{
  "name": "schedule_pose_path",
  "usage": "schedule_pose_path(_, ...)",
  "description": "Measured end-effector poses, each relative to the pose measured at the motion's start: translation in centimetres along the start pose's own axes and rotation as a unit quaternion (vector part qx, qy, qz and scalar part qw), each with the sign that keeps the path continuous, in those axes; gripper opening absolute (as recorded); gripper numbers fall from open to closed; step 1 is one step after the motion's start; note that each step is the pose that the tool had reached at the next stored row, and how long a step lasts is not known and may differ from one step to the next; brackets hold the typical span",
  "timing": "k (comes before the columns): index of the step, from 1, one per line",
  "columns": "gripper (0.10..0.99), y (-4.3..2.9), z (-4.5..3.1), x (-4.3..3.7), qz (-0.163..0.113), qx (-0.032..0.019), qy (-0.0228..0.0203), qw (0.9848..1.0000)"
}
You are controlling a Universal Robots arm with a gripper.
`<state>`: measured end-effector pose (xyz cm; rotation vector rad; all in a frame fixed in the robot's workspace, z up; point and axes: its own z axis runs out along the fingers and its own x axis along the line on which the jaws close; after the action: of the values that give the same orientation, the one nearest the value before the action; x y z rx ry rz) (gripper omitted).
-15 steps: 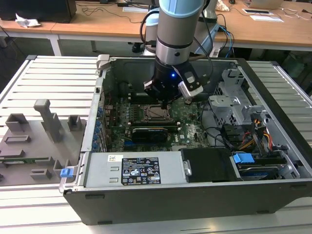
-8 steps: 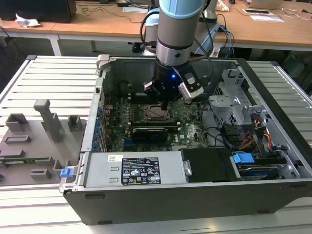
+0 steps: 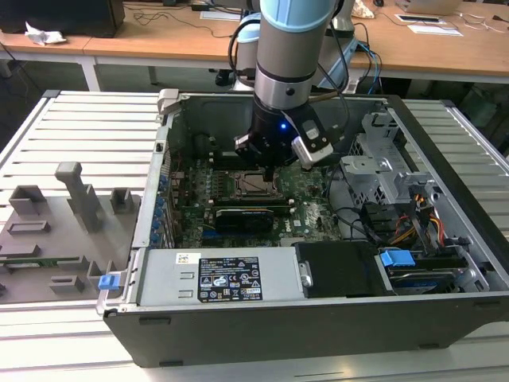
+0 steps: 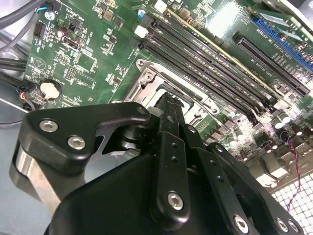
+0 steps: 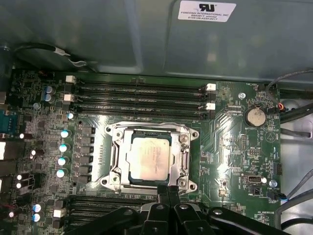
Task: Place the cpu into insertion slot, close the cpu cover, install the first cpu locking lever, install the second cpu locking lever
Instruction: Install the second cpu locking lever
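The cpu [image 5: 150,155], a pale silver square, lies flat in the socket on the green motherboard [image 5: 230,147]. The cpu cover [image 5: 146,132], a silvery frame, lies down flat around it. A thin metal lever [image 5: 186,159] runs along one side of the frame. My gripper [image 5: 168,190] is shut, its two black fingertips pressed together with nothing visible between them, just above the socket's edge. In the second wrist view the gripper [image 4: 168,100] hangs over the socket frame [image 4: 156,78]. In the exterior view the gripper [image 3: 266,169] is low inside the case, over the socket [image 3: 256,185].
Black memory slots [image 5: 142,95] run beside the socket. A long black card [image 3: 246,216] sits in front of it. The power supply [image 3: 231,278], a drive cage [image 3: 390,167] and loose cables [image 3: 421,223] crowd the case. A grey fixture tray [image 3: 64,215] lies at the exterior view's left.
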<state>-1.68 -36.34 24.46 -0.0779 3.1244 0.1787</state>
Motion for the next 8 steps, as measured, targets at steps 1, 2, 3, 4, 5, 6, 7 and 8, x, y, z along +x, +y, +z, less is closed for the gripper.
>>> schedule_pose_path(1,0.106,-0.05,-0.01,0.0,0.0,0.0,0.0,1.0)
schedule_pose_path(2,0.106,-0.11,-0.01,0.0,0.0,0.0,0.0,1.0)
schedule_pose_path(3,0.106,-0.21,-0.02,0.01,0.0,0.0,0.0,1.0)
schedule_pose_path(4,0.106,-0.28,-0.03,0.01,0.0,0.0,0.0,1.0)
schedule_pose_path(5,0.106,-0.33,-0.04,0.01,0.0,0.0,0.0,1.0)
schedule_pose_path(6,0.106,-0.42,-0.05,0.02,0.0,0.0,0.0,1.0)
schedule_pose_path(7,0.106,-0.55,-0.06,0.02,0.0,0.0,0.0,1.0)
schedule_pose_path(8,0.106,-0.71,-0.06,0.03,0.0,0.0,0.0,1.0)
